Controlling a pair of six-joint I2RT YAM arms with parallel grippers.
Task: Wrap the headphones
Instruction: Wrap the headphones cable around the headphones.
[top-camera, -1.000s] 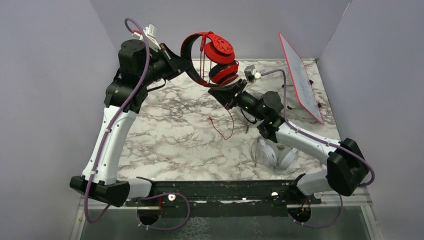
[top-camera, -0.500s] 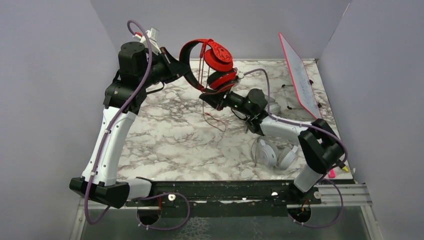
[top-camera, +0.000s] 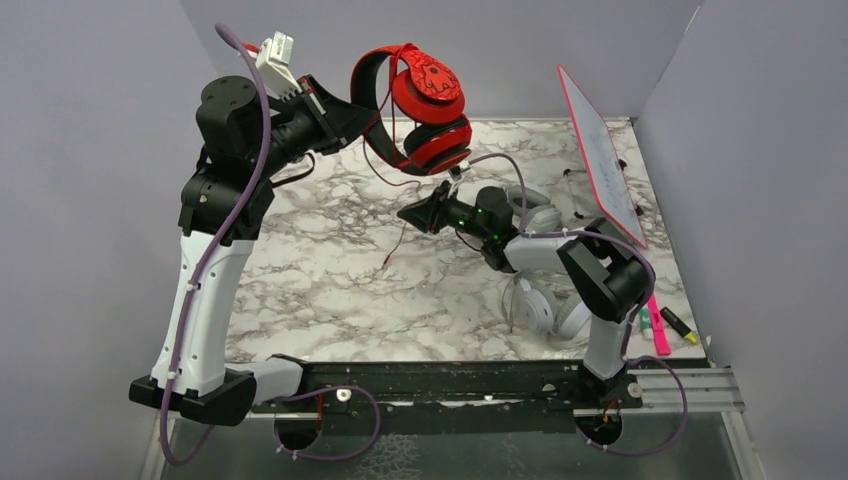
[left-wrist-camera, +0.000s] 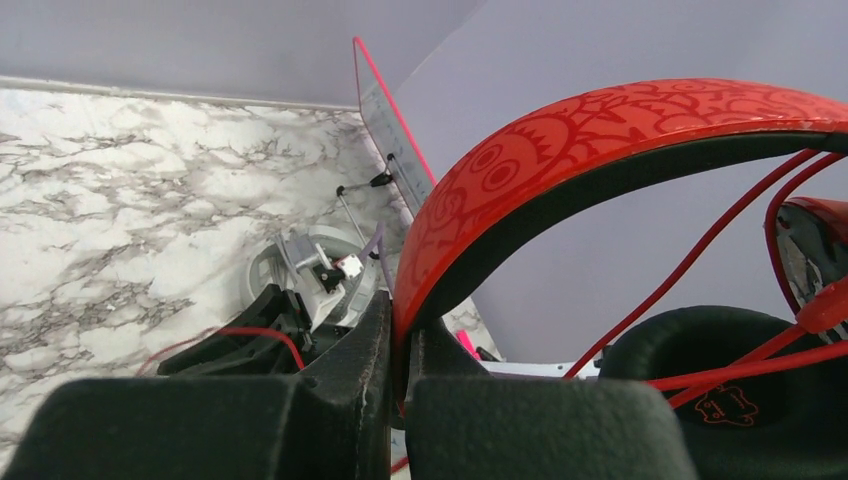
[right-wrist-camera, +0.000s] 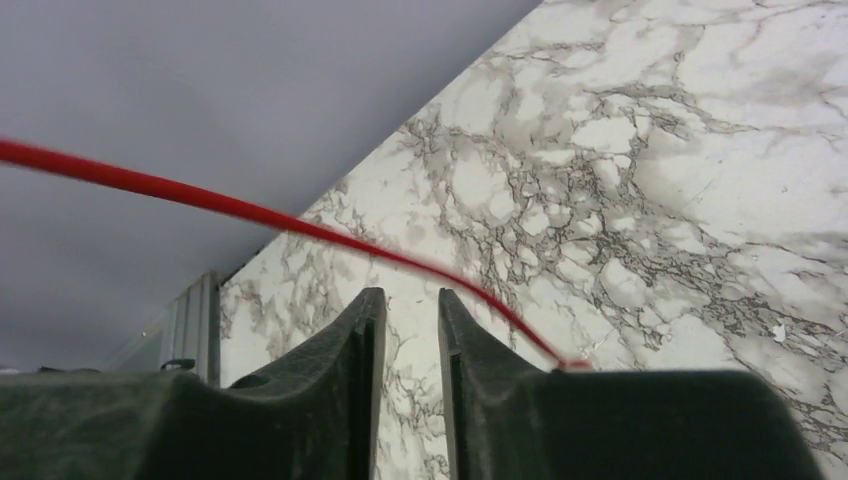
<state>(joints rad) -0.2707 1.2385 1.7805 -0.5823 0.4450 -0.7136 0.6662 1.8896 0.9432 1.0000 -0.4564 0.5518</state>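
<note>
The red-and-black headphones (top-camera: 418, 108) hang in the air over the back of the table. My left gripper (top-camera: 352, 118) is shut on their headband (left-wrist-camera: 560, 140), which stands pinched between the jaws of the left gripper (left-wrist-camera: 403, 322). Loops of red cable (top-camera: 398, 240) cross the ear cups, and its loose end trails down to the marble. Just below the cups, my right gripper (top-camera: 406, 213) is open with nothing between its fingers; the red cable (right-wrist-camera: 300, 228) passes beyond the tips of the right gripper (right-wrist-camera: 411, 296). White headphones (top-camera: 545, 308) lie by the right arm's base. Light grey headphones (top-camera: 535, 207) sit behind that arm.
A red-framed whiteboard (top-camera: 600, 150) leans against the right wall. A pink marker (top-camera: 655, 325) and a yellow one (top-camera: 678, 322) lie at the table's near right edge. Grey walls close in the left, back and right sides.
My left arm has raised the red headphones. The right gripper has moved down under them and opened, letting go of the cable, whose end swung left.
</note>
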